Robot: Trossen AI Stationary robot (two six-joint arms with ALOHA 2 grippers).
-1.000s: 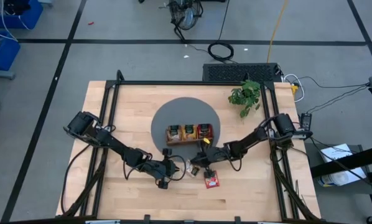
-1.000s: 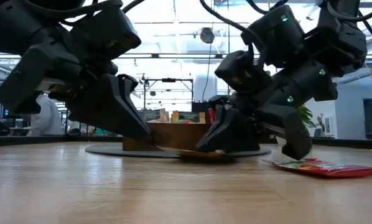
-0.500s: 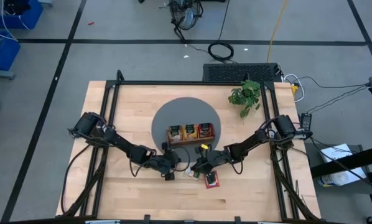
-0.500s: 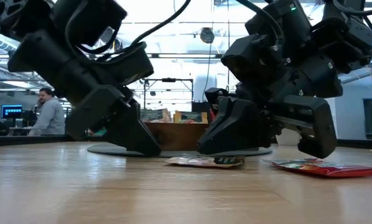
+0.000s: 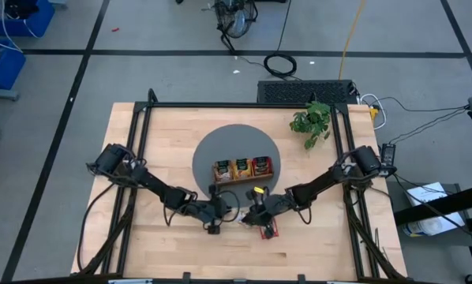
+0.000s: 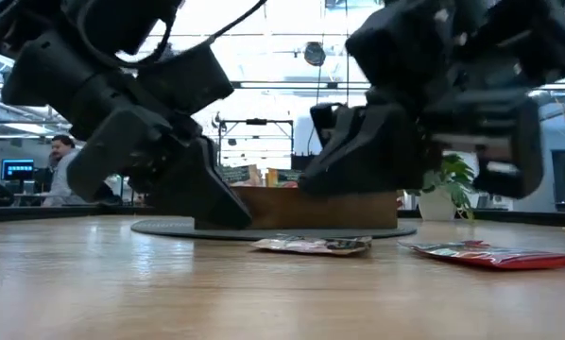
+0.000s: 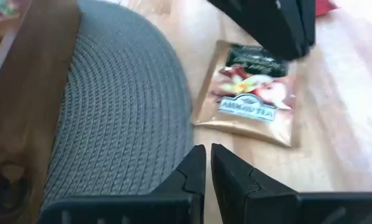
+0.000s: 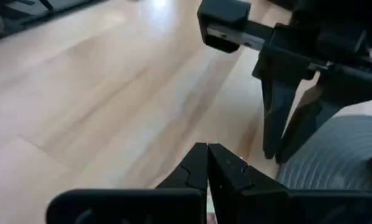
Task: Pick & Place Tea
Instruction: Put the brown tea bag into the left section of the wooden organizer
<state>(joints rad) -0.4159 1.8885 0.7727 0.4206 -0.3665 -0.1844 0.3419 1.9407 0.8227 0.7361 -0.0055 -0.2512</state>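
A gold tea sachet (image 7: 251,93) with a printed label lies flat on the wood just off the grey mat's near edge, also seen in the low view (image 6: 311,246). A red sachet (image 6: 490,255) lies to its right (image 5: 268,229). More sachets stand in the wooden tray (image 5: 241,180) on the mat. My left gripper (image 7: 208,158) is shut, low over the mat's edge, left of the gold sachet (image 5: 219,213). My right gripper (image 8: 208,155) is shut and hangs above the sachets (image 6: 313,181). My left gripper's shut fingertips (image 6: 228,217) reach down to the level of the grey mat's near edge; whether they touch it I cannot tell. My right gripper touches nothing.
The round grey mat (image 5: 220,146) carries the three-compartment tray at the table's middle. A green plant (image 5: 311,122) stands at the far right. Dark frame rails run along the table's left and right sides. Bare wood lies near the front edge. A person stands in the room behind (image 6: 60,170).
A second ago both grippers' fingertips met at the gold sachet just above the table. The sachet has since dropped flat onto the wood. My left gripper has drawn back toward the mat, and my right gripper has risen clear of the table.
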